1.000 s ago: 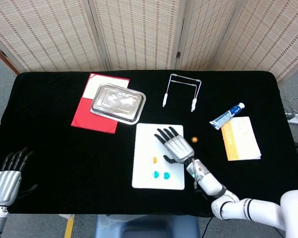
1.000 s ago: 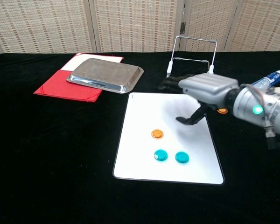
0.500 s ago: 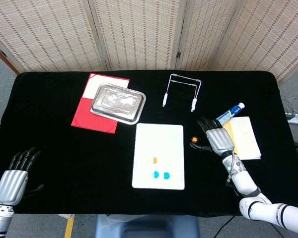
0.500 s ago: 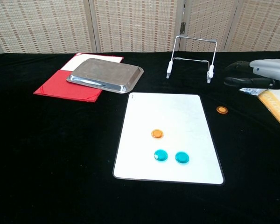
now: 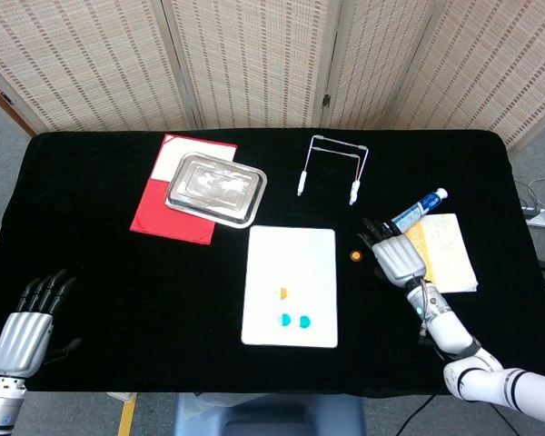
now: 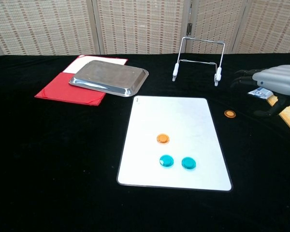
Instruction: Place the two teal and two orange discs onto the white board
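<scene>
Black cloth covers the table, with woven screens behind it. Just right of the last loose orange disc, the right hand is held low over the cloth with its fingers apart and nothing in them; in the chest view the hand sits right of that disc, near it but not touching. Left of the disc lies the white board, on which one orange disc and two teal discs are already set. The step in hand is judged to be the pick-up of the stray disc. It is best approached from above, pinched by its rim between thumb and a finger, since it lies flat and thin on soft cloth, then carried left and laid on bare board clear of the others. The left hand is held open at the near left edge.
</scene>
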`<state>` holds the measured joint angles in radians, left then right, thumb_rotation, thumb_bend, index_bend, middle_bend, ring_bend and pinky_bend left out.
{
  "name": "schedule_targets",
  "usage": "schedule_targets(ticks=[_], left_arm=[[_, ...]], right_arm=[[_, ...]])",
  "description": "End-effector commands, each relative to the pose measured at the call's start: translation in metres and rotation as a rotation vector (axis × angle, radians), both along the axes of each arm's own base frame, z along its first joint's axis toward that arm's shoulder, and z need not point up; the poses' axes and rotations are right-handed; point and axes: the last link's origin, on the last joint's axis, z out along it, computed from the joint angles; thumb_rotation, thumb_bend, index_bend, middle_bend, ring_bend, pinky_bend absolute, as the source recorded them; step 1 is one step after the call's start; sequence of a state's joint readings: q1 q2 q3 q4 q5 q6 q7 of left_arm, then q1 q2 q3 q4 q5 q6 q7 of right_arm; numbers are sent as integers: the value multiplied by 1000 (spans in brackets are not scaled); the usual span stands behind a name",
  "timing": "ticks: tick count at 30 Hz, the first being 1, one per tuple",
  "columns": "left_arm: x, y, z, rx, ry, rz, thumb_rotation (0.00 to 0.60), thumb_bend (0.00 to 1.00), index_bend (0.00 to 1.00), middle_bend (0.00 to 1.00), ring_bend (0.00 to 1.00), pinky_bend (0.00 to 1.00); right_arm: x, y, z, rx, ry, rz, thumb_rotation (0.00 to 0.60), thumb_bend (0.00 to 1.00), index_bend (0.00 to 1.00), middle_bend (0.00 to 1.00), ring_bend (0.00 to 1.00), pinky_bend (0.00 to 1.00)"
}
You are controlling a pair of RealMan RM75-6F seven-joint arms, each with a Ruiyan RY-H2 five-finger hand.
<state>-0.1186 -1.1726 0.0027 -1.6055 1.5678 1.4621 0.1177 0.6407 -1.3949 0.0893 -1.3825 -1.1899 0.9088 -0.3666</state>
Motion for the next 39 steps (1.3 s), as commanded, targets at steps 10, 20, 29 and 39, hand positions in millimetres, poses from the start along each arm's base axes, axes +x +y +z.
schedule_targets(ticks=[10,20,29,39], left_arm=[[-1,2,-3,-10,3,5,600,192,0,0,0,0],[0,3,-4,-10,4,8,600,192,0,0,0,0],[-1,4,-4,-11,6,11,600,192,0,0,0,0],[-2,4,-4,-10,4,14,600,192,0,0,0,0]], right_arm=[[-3,-11,-20,5,4,-16,600,429,345,53,22,190],[-1,-22,-35,2,-5,-21,600,429,377,67,30,184],[-2,-28,-44,-8,-19,-31,600,429,385,82,37,182],[-1,-30,-52,-11,-26,-28,600,429,404,95,51,182]])
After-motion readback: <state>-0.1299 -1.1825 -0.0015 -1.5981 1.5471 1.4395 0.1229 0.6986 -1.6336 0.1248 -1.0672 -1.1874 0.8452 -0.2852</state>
